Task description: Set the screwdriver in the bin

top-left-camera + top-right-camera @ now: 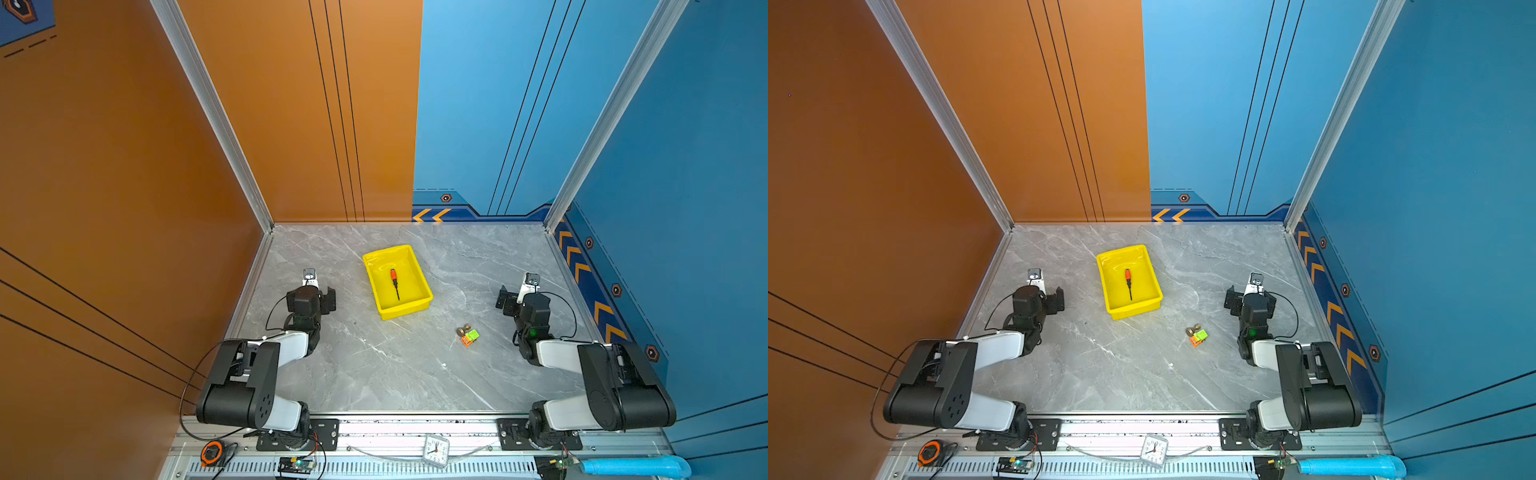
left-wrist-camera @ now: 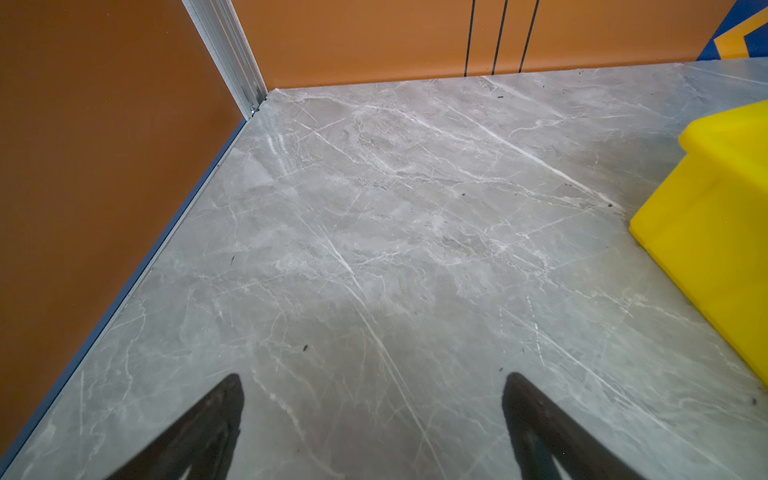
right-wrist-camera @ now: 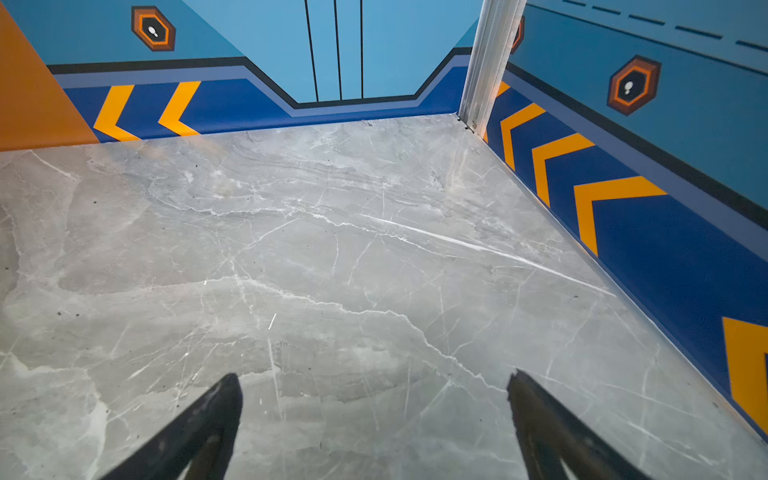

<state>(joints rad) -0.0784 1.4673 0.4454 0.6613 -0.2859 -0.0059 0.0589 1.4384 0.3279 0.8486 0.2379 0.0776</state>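
One small screwdriver (image 1: 394,283), orange handle and thin black shaft, lies flat inside the bright yellow rectangular plastic bin (image 1: 405,311). The left gripper (image 2: 372,380) and right gripper (image 3: 374,380) sit over the grey marble tabletop (image 1: 374,365) either side of it, jaws wide and empty.

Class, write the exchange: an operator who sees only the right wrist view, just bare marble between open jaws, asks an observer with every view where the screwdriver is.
Observer: The screwdriver lies inside the yellow bin, in both top views.
Operator: Anything else lying about?
Observer: A small orange-and-green toy block sits apart from the bin, nearer the right arm.
Operator: Does the left wrist view show the bin?
Observer: Only its outer wall, not the inside.
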